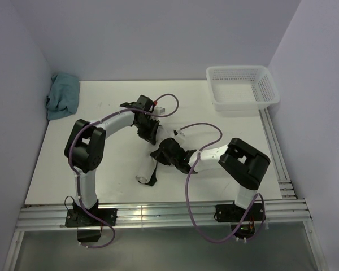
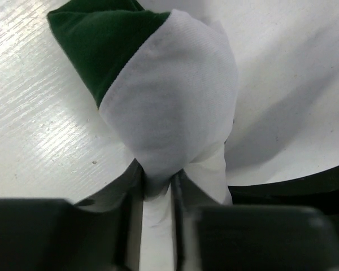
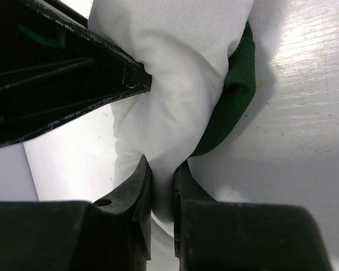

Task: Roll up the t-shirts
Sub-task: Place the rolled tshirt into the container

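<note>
Top external view is showing a teal cloth [image 1: 62, 96] lying at the bench's [image 1: 107, 101] far-left corner. At mid-bench the left gripper [image 2: 157, 195] is pinching the bunched t-shirt [image 2: 175, 96] between narrow jaws, the right gripper [image 3: 163, 183] is nipping its white cloth close by, and a white mesh basket [image 1: 268, 90] is sitting at the far right.

No text, label, brand, number or sign can be read on the t-shirt [image 2: 175, 101] or elsewhere. A green mark [image 3: 42, 36] is noted on black housing [image 3: 45, 79]; it is illegible.
</note>
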### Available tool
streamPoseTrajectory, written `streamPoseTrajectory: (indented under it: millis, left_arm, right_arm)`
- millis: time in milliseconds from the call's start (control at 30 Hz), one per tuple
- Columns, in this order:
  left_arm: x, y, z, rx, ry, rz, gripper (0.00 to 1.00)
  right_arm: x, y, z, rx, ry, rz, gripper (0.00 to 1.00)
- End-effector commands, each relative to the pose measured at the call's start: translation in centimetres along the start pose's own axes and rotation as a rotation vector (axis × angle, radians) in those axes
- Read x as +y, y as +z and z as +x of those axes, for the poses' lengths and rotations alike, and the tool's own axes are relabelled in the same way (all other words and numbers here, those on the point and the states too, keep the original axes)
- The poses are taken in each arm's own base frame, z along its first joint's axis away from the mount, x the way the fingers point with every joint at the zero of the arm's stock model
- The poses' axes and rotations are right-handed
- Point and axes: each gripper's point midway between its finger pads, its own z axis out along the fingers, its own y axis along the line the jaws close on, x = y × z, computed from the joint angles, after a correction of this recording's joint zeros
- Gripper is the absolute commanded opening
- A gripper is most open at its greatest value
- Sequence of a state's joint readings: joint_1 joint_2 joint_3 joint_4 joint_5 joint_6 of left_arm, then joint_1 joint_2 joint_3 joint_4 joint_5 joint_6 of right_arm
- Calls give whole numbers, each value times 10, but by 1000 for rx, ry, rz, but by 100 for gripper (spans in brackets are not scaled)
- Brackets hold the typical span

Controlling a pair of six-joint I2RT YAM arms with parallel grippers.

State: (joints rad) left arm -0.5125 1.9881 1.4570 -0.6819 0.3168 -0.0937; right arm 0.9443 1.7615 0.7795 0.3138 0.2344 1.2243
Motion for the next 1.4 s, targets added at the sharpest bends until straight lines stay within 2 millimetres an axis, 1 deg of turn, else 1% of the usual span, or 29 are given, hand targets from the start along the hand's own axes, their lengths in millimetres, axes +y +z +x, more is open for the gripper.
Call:
streamPoseTrajectory:
  millis: [0,33,67,100,167,233,300,367,400,467,500,533,600,633,700,733,767,800,867,900,1033,1067,1133,1167,1200,1233,1267,1300,1367]
  left_arm:
    - [15,4,-20,-52,20,-71,26]
    - [10,-4,-26,-75,35,-48,33]
    - [7,-9,-32,-94,42,-32,44]
    - [1,-21,-42,-133,55,-4,50]
    - [-3,-35,-55,-180,73,13,62]
    - [-8,-51,-66,-226,79,37,67]
    - [-8,-71,-80,-280,77,55,67]
    - [-9,-90,-93,-327,68,81,67]
    - [-1,-101,-98,-350,50,81,67]
    - [0,-125,-107,-402,49,95,67]
    - [8,-137,-111,-428,38,88,67]
    - [8,-150,-113,-451,47,83,67]
    - [17,-164,-113,-475,39,57,67]
    - [17,-175,-112,-495,51,50,67]
    - [27,-182,-108,-507,39,23,67]
    - [26,-192,-107,-533,47,12,67]
    - [29,-191,-103,-529,40,3,67]
    - [32,-198,-102,-543,37,-12,67]
    - [34,-200,-97,-539,31,-22,66]
    - [35,-204,-96,-546,29,-31,67]
    - [36,-209,-91,-553,18,-47,66]
    - [37,-207,-89,-551,12,-47,66]
    - [36,-208,-87,-549,14,-44,66]
    - [38,-206,-85,-545,10,-52,66]
    - [39,-208,-84,-548,13,-58,66]
    - [41,-208,-84,-548,16,-66,66]
    - [42,-207,-82,-543,12,-77,66]
    - [44,-208,-81,-540,12,-82,65]
    - [47,-208,-78,-534,13,-98,65]
  right_arm:
    - [-32,-1,3,1,-12,111,0]
    - [-32,-1,3,3,-11,113,0]
    - [-31,-2,3,4,-13,111,0]
    - [-33,-4,3,3,-16,119,0]
    - [-32,-5,2,4,-16,119,0]
    - [-32,-8,0,-2,-8,118,0]
    - [-30,-11,-2,-6,-5,113,0]
    - [-23,-15,-8,-20,8,95,0]
    - [-19,-17,-11,-28,14,85,0]
    - [-10,-22,-18,-42,23,59,0]
    - [-6,-23,-23,-51,30,50,0]
    - [-2,-24,-27,-59,32,41,0]
    - [7,-29,-40,-84,37,29,0]
    - [10,-31,-44,-97,39,22,0]
    - [19,-39,-55,-120,42,1,0]
    - [21,-41,-63,-135,53,-4,0]
    - [22,-42,-67,-144,52,-5,0]
    - [27,-47,-74,-157,57,-18,0]
    - [28,-51,-88,-185,65,-20,0]
    - [33,-54,-94,-192,71,-30,0]
    - [48,-70,-131,-261,86,-60,0]
    - [52,-77,-148,-295,94,-69,0]
    - [63,-89,-172,-344,92,-80,0]
    - [64,-96,-191,-383,105,-82,0]
    - [75,-106,-209,-417,115,-102,0]
    - [78,-114,-224,-450,108,-110,0]
    - [79,-125,-239,-485,119,-108,0]
    - [77,-137,-268,-545,145,-105,0]
    - [74,-152,-303,-622,167,-105,0]
